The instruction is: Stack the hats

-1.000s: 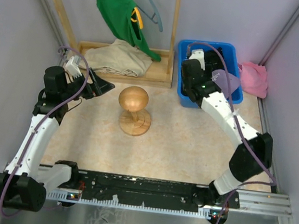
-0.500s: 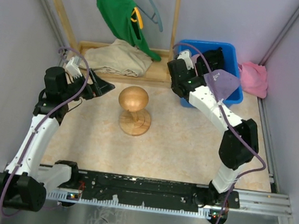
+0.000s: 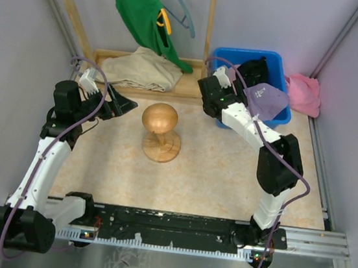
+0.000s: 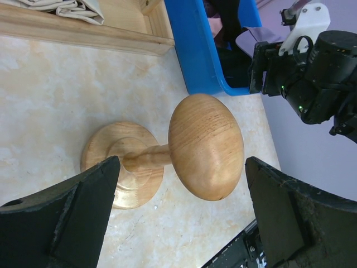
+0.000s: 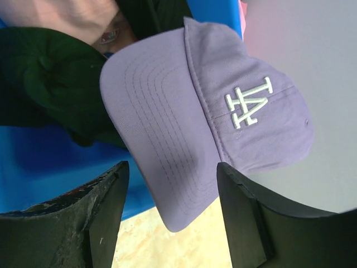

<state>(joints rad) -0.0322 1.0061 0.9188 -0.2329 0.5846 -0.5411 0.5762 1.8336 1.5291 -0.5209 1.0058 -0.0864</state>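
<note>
A lavender cap (image 3: 267, 100) with a white logo hangs over the front rim of the blue bin (image 3: 241, 54). In the right wrist view its brim (image 5: 167, 151) reaches down between my right gripper's (image 5: 170, 223) partly open fingers, untouched by either. A black cap (image 5: 50, 72) and a pink cap (image 5: 83, 17) lie in the bin behind it. My right gripper (image 3: 240, 89) sits at the bin's front left corner. My left gripper (image 3: 125, 104) is open and empty, left of the wooden head-shaped stand (image 3: 160, 118); the stand (image 4: 206, 145) shows between its fingers.
A wooden rack base (image 3: 171, 88) holds a beige cloth (image 3: 141, 69) at the back. A green shirt (image 3: 144, 15) hangs on hangers above it. A bright pink cloth (image 3: 303, 94) lies right of the bin. Grey walls close in both sides.
My right arm has swung its wrist and elbow to the left, from over the bin to its front left corner. The lavender cap now shows more fully. The left arm has not moved.
</note>
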